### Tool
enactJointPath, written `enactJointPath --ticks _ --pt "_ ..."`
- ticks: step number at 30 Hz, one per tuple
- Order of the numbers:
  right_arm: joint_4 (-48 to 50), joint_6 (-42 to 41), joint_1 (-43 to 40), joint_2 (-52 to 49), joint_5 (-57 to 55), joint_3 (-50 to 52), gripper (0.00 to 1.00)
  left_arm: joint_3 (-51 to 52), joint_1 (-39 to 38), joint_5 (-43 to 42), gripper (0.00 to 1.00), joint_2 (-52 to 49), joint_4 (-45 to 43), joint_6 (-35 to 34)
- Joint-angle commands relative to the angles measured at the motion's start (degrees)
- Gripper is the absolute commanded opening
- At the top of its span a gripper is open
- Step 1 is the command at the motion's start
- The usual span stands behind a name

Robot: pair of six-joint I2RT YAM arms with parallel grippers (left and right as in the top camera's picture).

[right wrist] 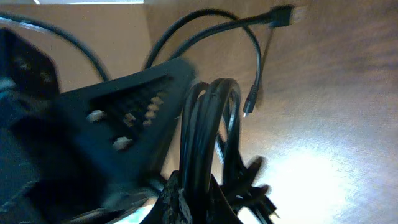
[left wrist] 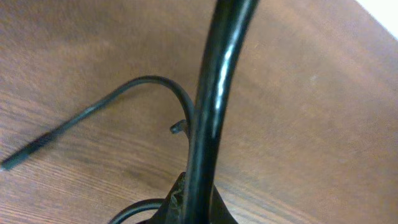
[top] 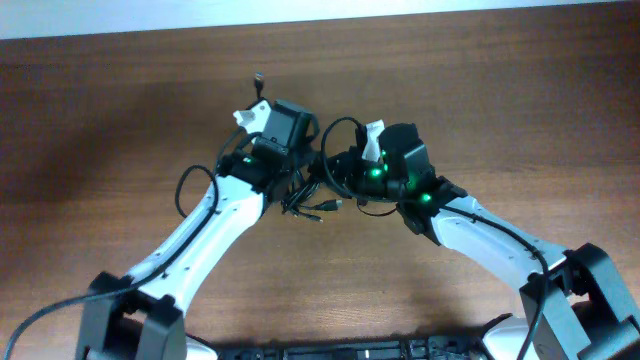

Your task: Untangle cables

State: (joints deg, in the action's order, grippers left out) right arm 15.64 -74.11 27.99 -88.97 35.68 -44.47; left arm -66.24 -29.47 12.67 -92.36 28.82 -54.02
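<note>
The cables (top: 308,195) are thin black cords bunched between my two grippers at mid table, with plug ends lying just below (top: 328,207). My left gripper (top: 303,158) is shut on one black cable (left wrist: 208,106), which rises straight out of the jaws (left wrist: 196,202). A second cord (left wrist: 93,109) curves off to the left and ends in a plug. My right gripper (top: 338,168) is shut on a bundle of several cable loops (right wrist: 208,130), pinched low in its wrist view (right wrist: 200,199). Two plug tips (right wrist: 283,15) (right wrist: 249,106) hang beyond the bundle.
The left gripper's black body (right wrist: 124,124) fills the left of the right wrist view, very close to the right jaws. One loose cable end (top: 258,78) sticks up toward the far side. Bare wooden table (top: 500,100) surrounds the arms.
</note>
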Motion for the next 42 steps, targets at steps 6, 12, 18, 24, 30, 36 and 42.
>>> enactJointPath --ticks 6,12,18,24,30,36,42 --pt "3.45 -5.95 0.59 0.48 -15.23 -0.22 0.04 -0.55 -1.27 -6.64 0.00 -3.48 -0.76 0.26" --pt "3.69 -5.31 3.28 0.46 -19.96 -0.22 0.04 -0.55 -1.55 -12.26 0.00 -4.11 -2.34 -0.79" --pt "5.64 12.85 3.32 0.48 -23.08 -0.22 0.32 -0.55 -0.79 -17.99 0.00 -4.13 -4.15 -2.05" --pt "5.01 38.12 -3.13 3.17 -20.46 -0.22 0.99 -0.55 7.98 -26.88 0.00 -4.13 -2.10 -1.53" --pt "-9.55 49.16 -15.96 7.61 2.36 -0.20 0.99 -0.55 13.25 -27.06 0.00 -4.13 -1.60 -1.60" --pt "-21.86 61.88 -7.69 6.67 0.96 0.11 0.93 -0.57 17.03 -32.39 0.00 -4.07 -2.23 -1.64" --pt "-10.73 59.34 -2.86 3.65 9.38 0.09 0.90 -0.57 18.75 -35.39 0.00 -4.07 -2.16 -1.40"
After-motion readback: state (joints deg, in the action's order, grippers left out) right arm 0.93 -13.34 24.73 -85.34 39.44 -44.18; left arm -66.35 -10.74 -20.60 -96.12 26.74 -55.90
